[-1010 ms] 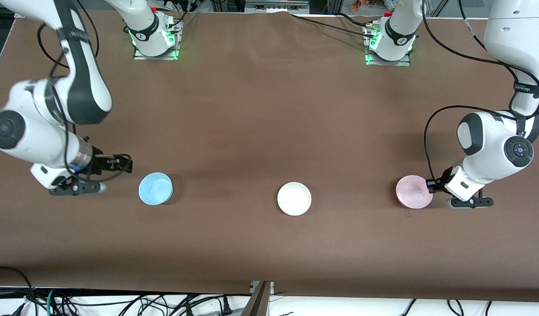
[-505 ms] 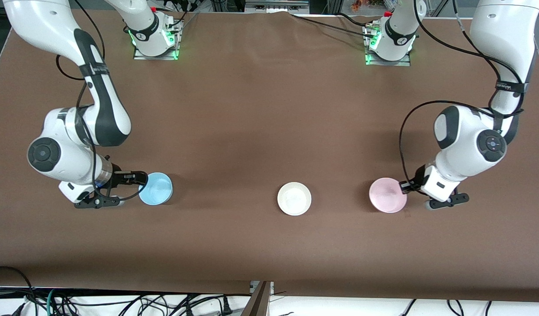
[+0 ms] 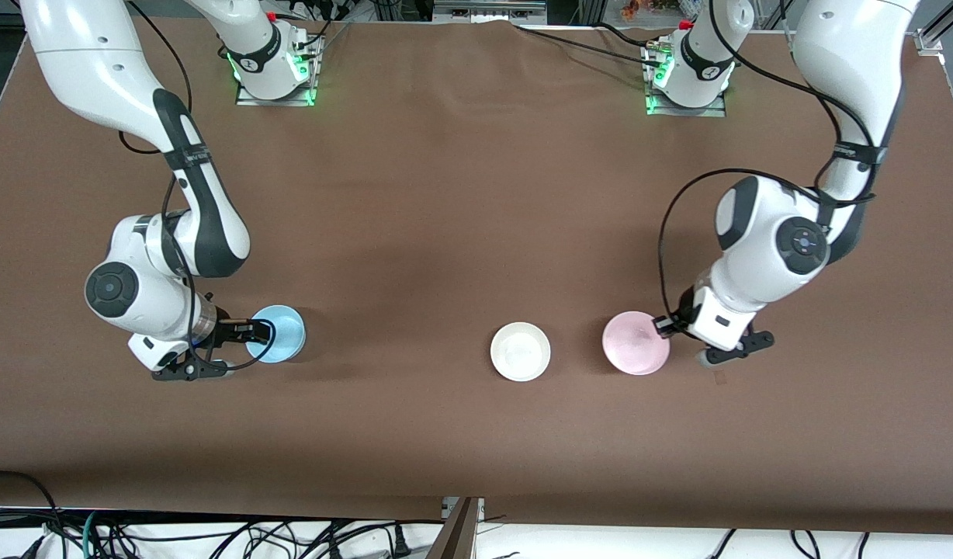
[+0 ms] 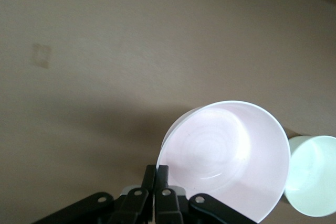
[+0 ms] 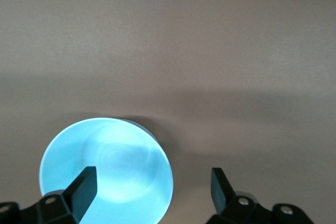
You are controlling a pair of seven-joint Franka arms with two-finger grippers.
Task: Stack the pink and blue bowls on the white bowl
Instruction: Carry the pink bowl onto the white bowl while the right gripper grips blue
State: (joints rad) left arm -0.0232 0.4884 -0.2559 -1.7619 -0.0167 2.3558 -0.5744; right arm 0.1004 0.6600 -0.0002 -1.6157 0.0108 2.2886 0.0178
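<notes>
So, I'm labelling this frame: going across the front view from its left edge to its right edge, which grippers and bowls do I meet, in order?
right gripper → blue bowl → white bowl → pink bowl → left gripper

- Front view: bright, even overhead light on the brown table (image 3: 445,194); sharp throughout.
- Soft shadows lie on the table under both arms and beside the white bowl (image 3: 521,352).
- Wrist views: dimmer and hazy, with washed-out colour.
- Glare bleaches the pink bowl (image 4: 226,158) and the blue bowl (image 5: 107,169); their shadows lie broad and diffuse.
</notes>
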